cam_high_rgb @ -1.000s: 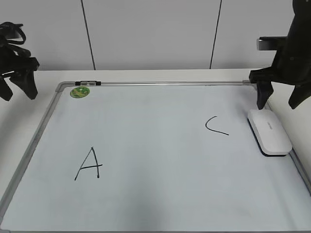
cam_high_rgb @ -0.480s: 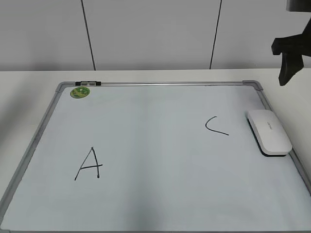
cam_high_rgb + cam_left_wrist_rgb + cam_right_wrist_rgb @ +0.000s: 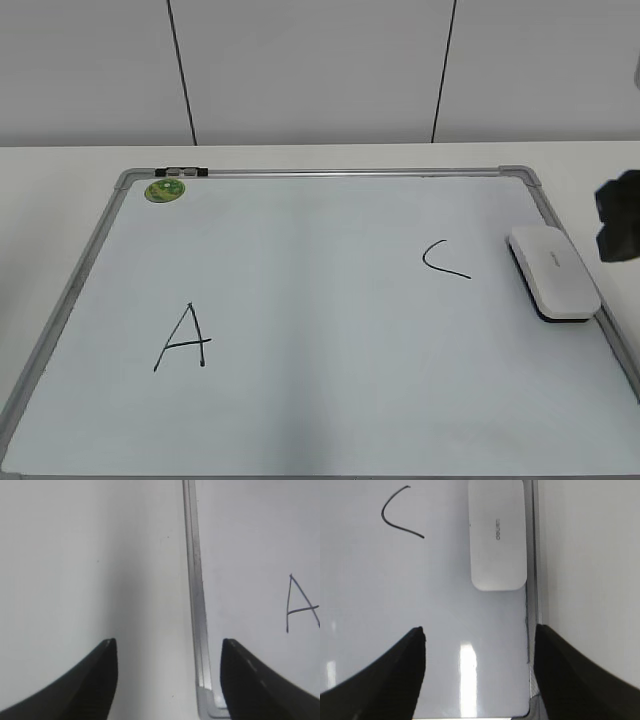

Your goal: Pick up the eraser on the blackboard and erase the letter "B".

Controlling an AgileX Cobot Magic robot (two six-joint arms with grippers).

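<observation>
The whiteboard (image 3: 320, 320) is lying flat on the white counter (image 3: 60, 165), filling most of it, with a bare strip of counter showing along the left edge, the far edge and the right edge. The left gripper (image 3: 169, 680) is hanging over the board's left frame rail near its near-left corner, fingers (image 3: 95, 680) spread wide and holding nothing. One green magnet (image 3: 164, 189) is sitting in the far-left corner of the board. Two letters are showing: an "A" (image 3: 184, 338) toward the near left and a "C" (image 3: 445, 259) toward the right; no "B" is visible. One eraser (image 3: 553, 271) is resting just beside the right frame rail. The right gripper (image 3: 480, 675) is hovering near the eraser, fingers (image 3: 400, 675) wide apart, empty and touching nothing.
</observation>
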